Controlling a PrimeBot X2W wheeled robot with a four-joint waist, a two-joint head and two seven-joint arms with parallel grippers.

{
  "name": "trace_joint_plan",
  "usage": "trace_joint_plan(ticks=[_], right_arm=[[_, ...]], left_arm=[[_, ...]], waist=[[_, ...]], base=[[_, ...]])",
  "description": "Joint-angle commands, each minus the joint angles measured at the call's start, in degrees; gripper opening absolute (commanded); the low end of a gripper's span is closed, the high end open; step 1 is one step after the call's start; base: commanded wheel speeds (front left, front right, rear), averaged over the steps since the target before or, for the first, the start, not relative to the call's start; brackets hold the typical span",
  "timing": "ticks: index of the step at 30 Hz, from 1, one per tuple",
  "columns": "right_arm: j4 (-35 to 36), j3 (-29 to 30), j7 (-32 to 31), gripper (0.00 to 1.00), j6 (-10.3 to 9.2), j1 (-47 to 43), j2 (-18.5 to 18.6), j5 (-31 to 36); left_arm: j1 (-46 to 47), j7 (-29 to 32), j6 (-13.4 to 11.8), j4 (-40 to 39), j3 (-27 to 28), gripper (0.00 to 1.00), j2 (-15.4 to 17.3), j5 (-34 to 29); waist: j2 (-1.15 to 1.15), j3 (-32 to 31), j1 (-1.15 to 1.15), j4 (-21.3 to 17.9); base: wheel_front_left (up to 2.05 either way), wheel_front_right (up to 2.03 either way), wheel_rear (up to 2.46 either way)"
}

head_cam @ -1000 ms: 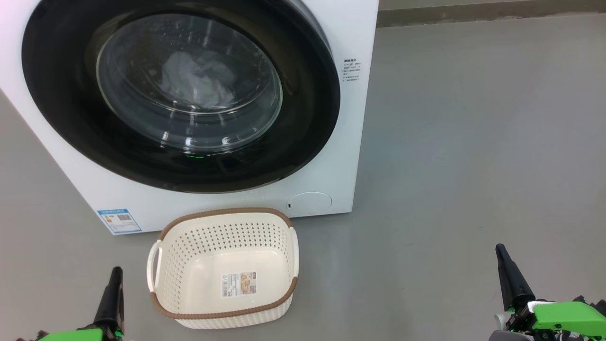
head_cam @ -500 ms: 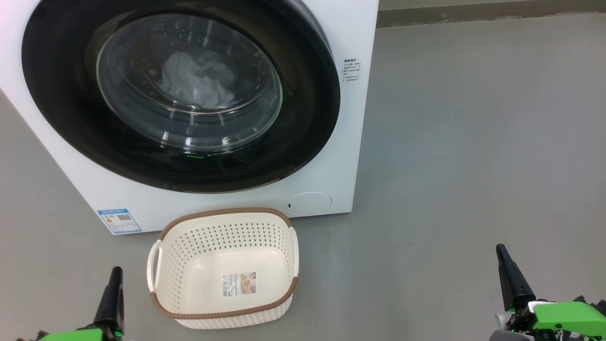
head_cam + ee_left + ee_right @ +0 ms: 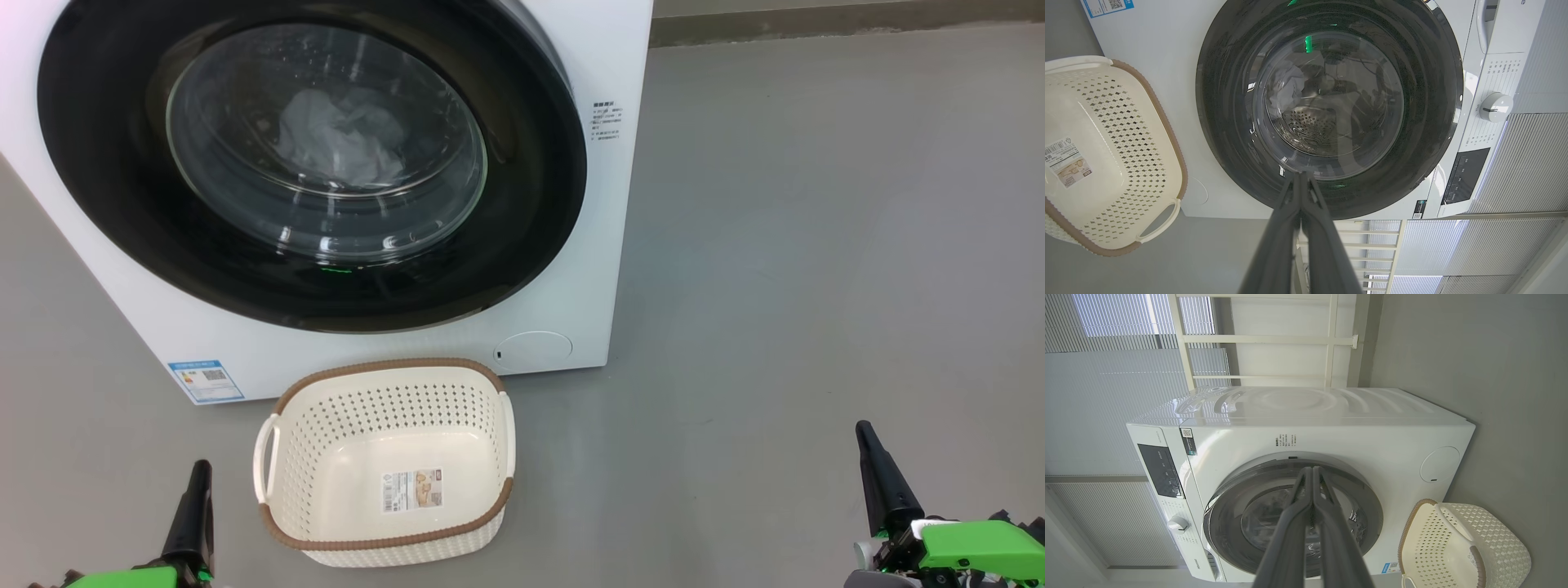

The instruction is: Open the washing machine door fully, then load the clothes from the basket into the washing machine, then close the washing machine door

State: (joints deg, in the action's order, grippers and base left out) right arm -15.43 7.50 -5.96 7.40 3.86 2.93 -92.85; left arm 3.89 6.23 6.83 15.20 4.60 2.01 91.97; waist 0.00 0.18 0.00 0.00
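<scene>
left hand, right hand — both closed, empty

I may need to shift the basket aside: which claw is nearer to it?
Left. The left claw is close beside the basket, just off its left side; the right claw is far off on the other side, across the grey floor. Both are shut.

Head view: high, tilted down and forward, close on the washing machine front. The washing machine door is upper left, the basket lower centre, the floor right.
Left wrist view: rolled sideways, near the door, facing it along the left gripper. Basket at left edge, control panel right.
Right wrist view: further back, rolled the other way, looking along the right gripper. Panel left, basket lower right.
All three share door and basket.
</scene>
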Motion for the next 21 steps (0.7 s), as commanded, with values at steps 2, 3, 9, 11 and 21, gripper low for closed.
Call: trace_joint_plan(ticks=[2,3,9,11,21], right_arm=[[1.42,-1.23,-0.32,0.0,0.09,2.29,0.17,0.48],[1.42,-1.23,-0.32,0.0,0.09,2.29,0.17,0.48],[1.42,-1.2,-0.35,0.0,0.09,2.3,0.15,0.5],[1.42,-1.19,-0.35,0.0,0.09,2.3,0.14,0.51],[1.42,-1.16,-0.38,0.0,0.09,2.3,0.12,0.54]], left_arm=[[2.3,0.29,0.66,-1.15,1.97,0.0,0.89,0.15],[2.3,0.29,0.66,-1.15,1.97,0.0,0.89,0.15],[2.3,0.29,0.66,-1.15,1.97,0.0,0.89,0.15],[2.3,0.29,0.66,-1.15,1.97,0.0,0.89,0.15],[2.3,0.29,0.66,-1.15,1.97,0.0,0.88,0.15]], waist=[[0.0,0.0,0.0,0.0],[0.0,0.0,0.0,0.0],[0.0,0.0,0.0,0.0],[0.0,0.0,0.0,0.0],[0.0,0.0,0.0,0.0]], base=[[0.0,0.0,0.0],[0.0,0.0,0.0],[0.0,0.0,0.0],[0.0,0.0,0.0],[0.0,0.0,0.0]])
